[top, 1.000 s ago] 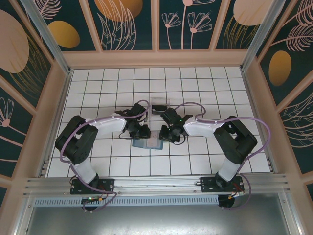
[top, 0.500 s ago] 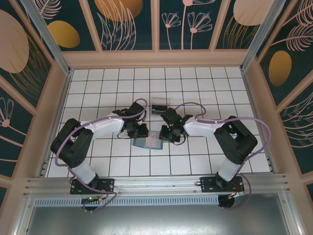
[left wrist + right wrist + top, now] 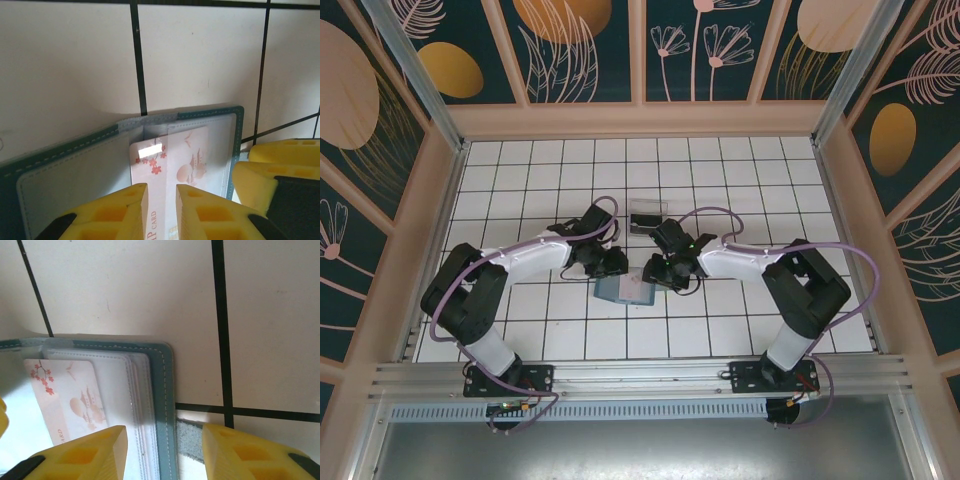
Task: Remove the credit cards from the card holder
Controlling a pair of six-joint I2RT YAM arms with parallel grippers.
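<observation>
The teal card holder point(image 3: 623, 291) lies open on the tiled floor between my two grippers. In the left wrist view its grey inside point(image 3: 70, 172) shows, with a pale pink credit card point(image 3: 175, 160) printed with blossoms sticking partly out of a clear pocket. My left gripper point(image 3: 161, 210) hovers over that card; its jaws stand a narrow gap apart with nothing pinched between them. My right gripper point(image 3: 165, 450) is partly open astride the holder's right edge point(image 3: 162, 385), one finger over the clear sleeves, the other over bare tile. The same card point(image 3: 65, 390) shows at its left.
A clear plastic tray point(image 3: 647, 215) sits one tile behind the grippers. The right gripper's yellow fingers point(image 3: 280, 170) crowd the holder's right side in the left wrist view. Wooden walls point(image 3: 440, 200) ring the white tiled floor.
My right gripper's jaws have spread apart. The left gripper has risen slightly. The card holder has stayed in place.
</observation>
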